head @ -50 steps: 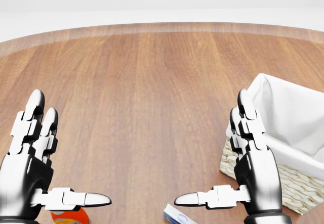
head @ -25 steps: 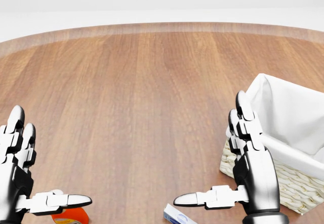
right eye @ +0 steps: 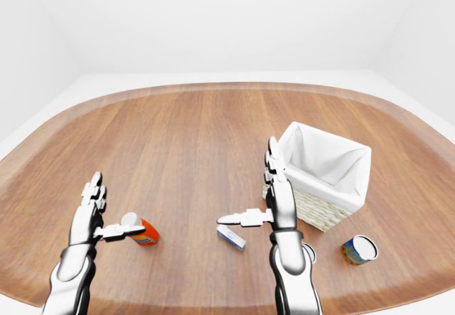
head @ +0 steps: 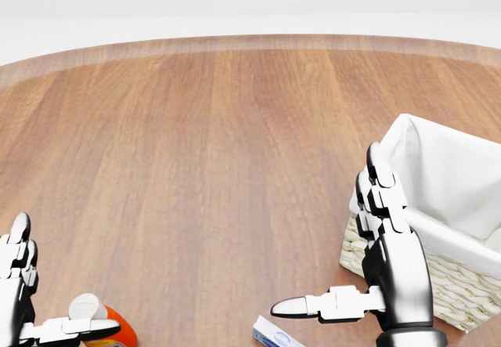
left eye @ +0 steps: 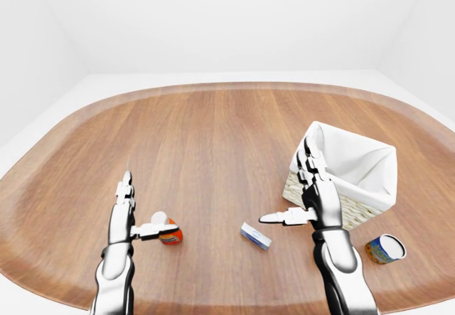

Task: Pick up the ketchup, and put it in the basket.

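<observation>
The ketchup [left eye: 169, 232], an orange-red bottle with a white cap, stands upright on the wooden table at the lower left of the left-eye view. My left hand [left eye: 146, 208] is open just left of it, its thumb stretched across the bottle below the cap; I cannot tell whether it touches. The basket [left eye: 352, 215], wicker with a white cloth liner, stands at the right. My right hand [left eye: 288, 187] is open beside the basket's left wall, fingers up and thumb pointing left, holding nothing. In the head view only the ketchup's cap end [head: 106, 323] shows at the bottom edge.
A small blue-and-white box [left eye: 255, 235] lies between the two hands. A blue-and-orange can [left eye: 384, 248] stands upright below and right of the basket. The oval table's [left eye: 213, 137] rim curves close beneath both arms.
In the head view my left hand has dropped down and to the left, uncovering the ketchup's white cap. The right hand and the basket have stayed put.
</observation>
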